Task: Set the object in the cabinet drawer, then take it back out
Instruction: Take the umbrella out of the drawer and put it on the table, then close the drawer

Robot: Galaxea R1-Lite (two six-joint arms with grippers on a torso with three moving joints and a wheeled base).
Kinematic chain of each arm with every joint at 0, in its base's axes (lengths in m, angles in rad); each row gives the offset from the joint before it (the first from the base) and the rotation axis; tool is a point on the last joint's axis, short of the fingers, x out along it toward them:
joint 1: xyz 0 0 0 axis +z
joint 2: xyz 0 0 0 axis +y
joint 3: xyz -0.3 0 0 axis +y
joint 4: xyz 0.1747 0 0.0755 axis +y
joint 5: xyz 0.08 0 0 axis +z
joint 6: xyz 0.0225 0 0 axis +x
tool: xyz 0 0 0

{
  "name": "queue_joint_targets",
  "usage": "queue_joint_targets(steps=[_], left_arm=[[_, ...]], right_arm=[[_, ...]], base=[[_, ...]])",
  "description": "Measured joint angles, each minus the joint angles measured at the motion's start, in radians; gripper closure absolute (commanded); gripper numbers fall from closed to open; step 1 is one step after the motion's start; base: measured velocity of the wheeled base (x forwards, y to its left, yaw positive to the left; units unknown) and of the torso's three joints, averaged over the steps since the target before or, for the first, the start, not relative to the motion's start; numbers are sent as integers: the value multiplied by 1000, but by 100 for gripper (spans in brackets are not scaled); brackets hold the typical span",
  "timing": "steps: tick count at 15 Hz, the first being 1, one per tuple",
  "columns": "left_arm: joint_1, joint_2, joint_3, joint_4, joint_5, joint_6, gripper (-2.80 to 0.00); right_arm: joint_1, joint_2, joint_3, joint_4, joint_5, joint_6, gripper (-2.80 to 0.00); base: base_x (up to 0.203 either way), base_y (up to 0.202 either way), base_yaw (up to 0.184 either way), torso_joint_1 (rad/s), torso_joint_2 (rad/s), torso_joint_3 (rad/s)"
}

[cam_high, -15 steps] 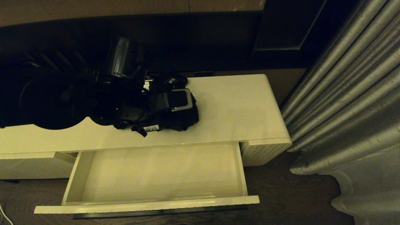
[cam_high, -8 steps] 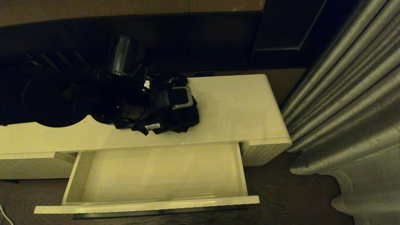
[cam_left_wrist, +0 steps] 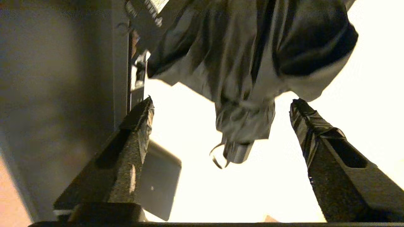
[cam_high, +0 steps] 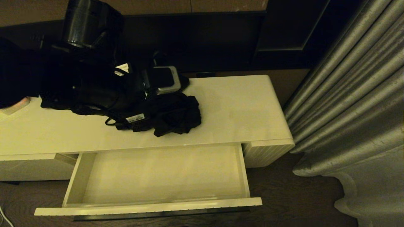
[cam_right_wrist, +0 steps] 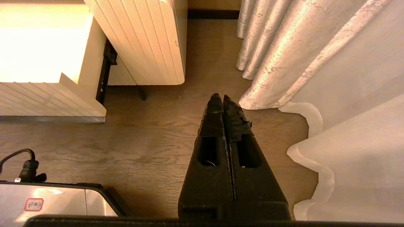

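On cabinet top [cam_high: 240, 107], umbrella [cam_high: 173, 115] lies; wrist view shows left fingers [cam_left_wrist: 135, 126] apart.

We count one black umbrella [cam_high: 176, 115] on one cream cabinet top [cam_high: 240, 107]. We count one drawer [cam_high: 157, 176], with nothing to count inside it. We see one small black box [cam_high: 162, 78] with a pale rim near the umbrella, and two white labels [cam_high: 135, 118] on the dark heap beside it. We count two grippers: the left gripper [cam_left_wrist: 221, 107] and the right gripper [cam_right_wrist: 222, 99]. We count one curtain [cam_high: 353, 104] at the cabinet's end.
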Motion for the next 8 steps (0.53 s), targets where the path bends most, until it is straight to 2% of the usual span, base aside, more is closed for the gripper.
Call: queue_joint_targets(steps=[1,4,7,8], left_arm=[[2,-20,-7,33,0,-15,0],[7,-82,-18,151,-9,-104,0],[9,-127,1,253,-17,-292,0],[10,-140,16,276,-17,-335,0]], right_arm=[[0,0,0,0,0,0,0],[0,0,0,0,0,0,0],[0,0,0,0,0,0,0],[0,0,0,0,0,0,0]], base=[[0,0,0,0,0,0],[0,0,0,0,0,0],[0,0,0,0,0,0],[0,0,0,0,0,0]])
